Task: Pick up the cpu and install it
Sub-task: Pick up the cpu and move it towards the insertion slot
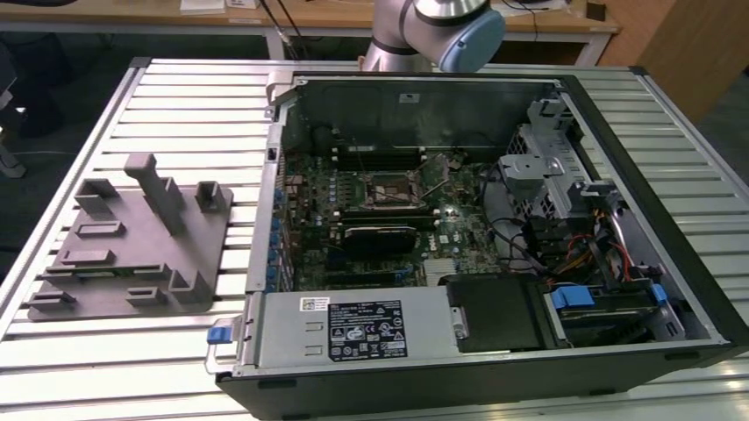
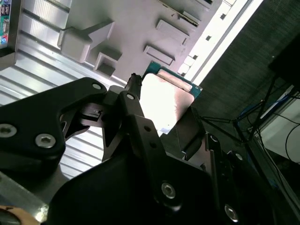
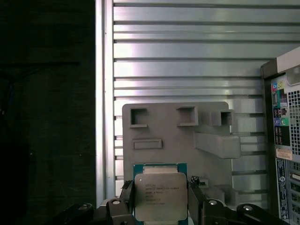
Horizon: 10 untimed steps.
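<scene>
The cpu (image 3: 161, 194), a flat square chip with a silvery top plate and a green rim, sits between my gripper's (image 3: 161, 202) two black fingers (image 3: 194, 199), which are shut on its opposite edges. In the second wrist view the cpu (image 2: 164, 101) shows its bright plate, clamped by the gripper (image 2: 161, 112). Far below it lies the grey fixture tray (image 3: 173, 136). In the exterior view the arm (image 1: 433, 26) rises behind the open computer case (image 1: 468, 219), and the motherboard's square socket (image 1: 387, 188) lies bare inside.
The grey fixture tray (image 1: 129, 246) with raised blocks rests on the ribbed metal table (image 1: 175, 105) at the exterior view's left. Inside the case are memory sticks (image 1: 377, 158), drive cages (image 1: 550, 175) and a power supply (image 1: 351, 329). The table edge (image 3: 99, 93) drops to dark floor.
</scene>
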### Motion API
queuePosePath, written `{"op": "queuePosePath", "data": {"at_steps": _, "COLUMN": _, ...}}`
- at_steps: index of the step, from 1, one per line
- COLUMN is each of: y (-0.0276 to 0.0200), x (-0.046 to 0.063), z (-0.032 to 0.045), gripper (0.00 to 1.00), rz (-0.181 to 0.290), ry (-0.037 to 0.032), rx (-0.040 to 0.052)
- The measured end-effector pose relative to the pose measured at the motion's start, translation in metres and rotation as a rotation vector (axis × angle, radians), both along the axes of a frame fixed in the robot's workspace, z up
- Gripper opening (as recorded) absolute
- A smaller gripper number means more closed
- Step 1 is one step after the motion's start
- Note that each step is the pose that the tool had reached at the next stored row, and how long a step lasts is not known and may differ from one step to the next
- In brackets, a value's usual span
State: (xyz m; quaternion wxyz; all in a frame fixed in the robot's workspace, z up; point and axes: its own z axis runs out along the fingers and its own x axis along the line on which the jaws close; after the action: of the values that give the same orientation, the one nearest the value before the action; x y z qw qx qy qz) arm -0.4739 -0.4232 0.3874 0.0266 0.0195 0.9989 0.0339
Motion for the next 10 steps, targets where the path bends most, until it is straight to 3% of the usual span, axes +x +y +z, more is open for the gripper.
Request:
{"op": "queuePosePath", "data": {"at_steps": 6, "y": 0.0001, "x": 0.0004, "z": 0.0004, "gripper": 0.55, "rz": 0.0, "ry": 0.0004, "rx": -0.0002}}
{"op": "queuePosePath", "data": {"at_steps": 10, "y": 0.0, "x": 0.0068, "z": 0.0003, "gripper": 0.55, "rz": 0.0, "ry": 0.0002, "rx": -0.0001}}
